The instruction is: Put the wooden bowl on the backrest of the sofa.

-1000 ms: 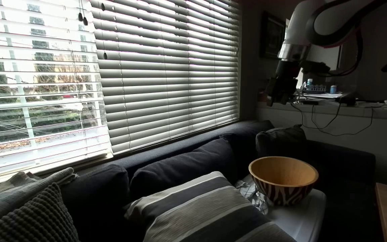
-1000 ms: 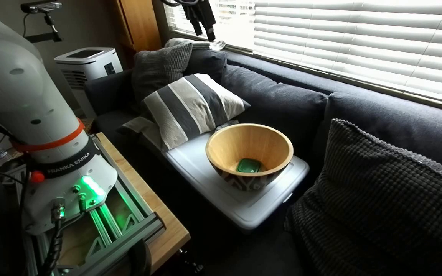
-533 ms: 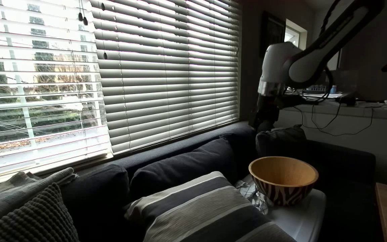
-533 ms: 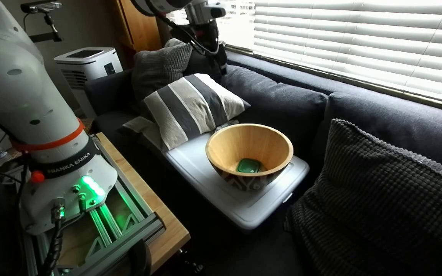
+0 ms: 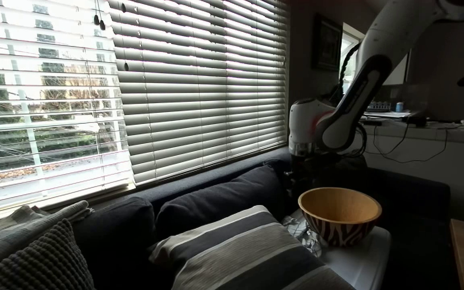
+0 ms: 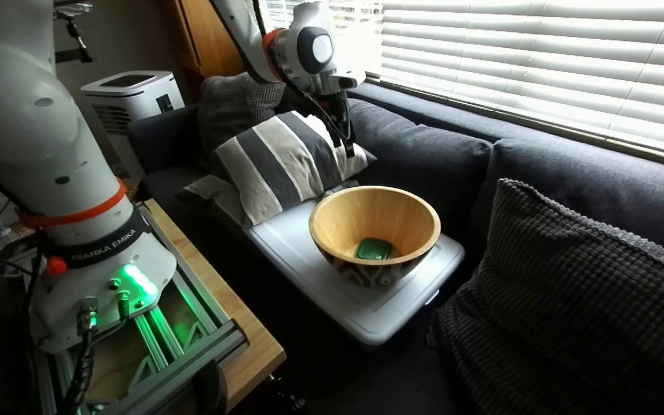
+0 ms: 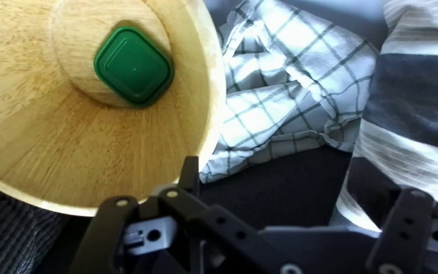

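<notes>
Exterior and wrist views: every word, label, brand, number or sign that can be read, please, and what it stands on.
"FRANKA EMIKA": on the black band low on the white robot arm, in an exterior view.
Too blurred to read: pale marks on the arm's long dark panel, in an exterior view.
Wrist view: no legible text.

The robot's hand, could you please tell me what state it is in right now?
Hand: open, holding nothing.
</notes>
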Available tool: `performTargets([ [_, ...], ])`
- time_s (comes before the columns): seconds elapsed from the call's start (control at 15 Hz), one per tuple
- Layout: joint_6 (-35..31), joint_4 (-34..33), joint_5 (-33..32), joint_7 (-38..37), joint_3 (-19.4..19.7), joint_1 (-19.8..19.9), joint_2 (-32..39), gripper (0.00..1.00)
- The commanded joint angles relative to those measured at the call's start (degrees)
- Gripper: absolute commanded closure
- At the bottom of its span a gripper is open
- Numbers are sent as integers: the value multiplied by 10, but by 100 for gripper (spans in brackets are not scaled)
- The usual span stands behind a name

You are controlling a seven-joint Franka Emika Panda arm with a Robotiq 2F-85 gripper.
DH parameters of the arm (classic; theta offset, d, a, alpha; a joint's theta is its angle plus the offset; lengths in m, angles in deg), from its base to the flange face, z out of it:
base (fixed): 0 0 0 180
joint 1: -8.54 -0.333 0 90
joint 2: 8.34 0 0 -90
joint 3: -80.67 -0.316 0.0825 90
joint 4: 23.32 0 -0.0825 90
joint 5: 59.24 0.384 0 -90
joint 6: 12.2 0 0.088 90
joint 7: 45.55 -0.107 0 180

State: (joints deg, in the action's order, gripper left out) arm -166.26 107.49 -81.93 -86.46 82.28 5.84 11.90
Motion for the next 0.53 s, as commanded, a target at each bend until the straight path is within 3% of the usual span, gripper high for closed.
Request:
performTargets([
  [0.0, -15, -69, 11, -22, 47, -58, 97, 0],
  [0.13, -17, -95, 20, -14, 64, -74, 135, 0],
  [0.2, -4, -63, 26, 1, 65, -76, 90, 0],
  [0.47, -9, -92, 32, 3, 74, -84, 129, 0],
])
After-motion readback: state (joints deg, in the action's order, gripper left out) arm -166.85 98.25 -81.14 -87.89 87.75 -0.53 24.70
